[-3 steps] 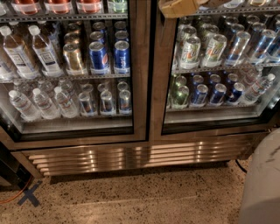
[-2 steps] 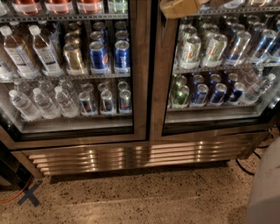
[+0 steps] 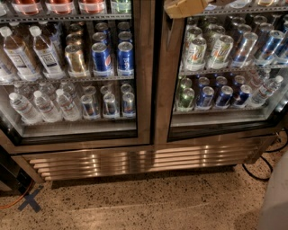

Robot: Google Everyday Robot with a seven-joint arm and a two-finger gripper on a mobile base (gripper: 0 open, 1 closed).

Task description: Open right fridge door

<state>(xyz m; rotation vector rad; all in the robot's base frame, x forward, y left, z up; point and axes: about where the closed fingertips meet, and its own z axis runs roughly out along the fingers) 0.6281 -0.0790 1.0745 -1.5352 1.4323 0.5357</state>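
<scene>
The tool (image 3: 185, 7) shows only as a tan, blocky shape at the top edge of the camera view, lying over the upper left corner of the right fridge door (image 3: 163, 90); I cannot tell whether it is open or closed, nor whether it touches the steel. That door fills the right half of the view, its brushed steel frame standing just beside the frame of the left fridge door (image 3: 144, 90), with a dark seam between them. Behind its glass stand green-and-silver cans (image 3: 195, 53) on the upper shelf and blue cans (image 3: 223, 95) below. A steel louvred grille (image 3: 135, 164) runs under both doors. On the speckled floor (image 3: 148, 202) lie a blue tape cross (image 3: 29, 200) and a black cable (image 3: 265, 167).
</scene>
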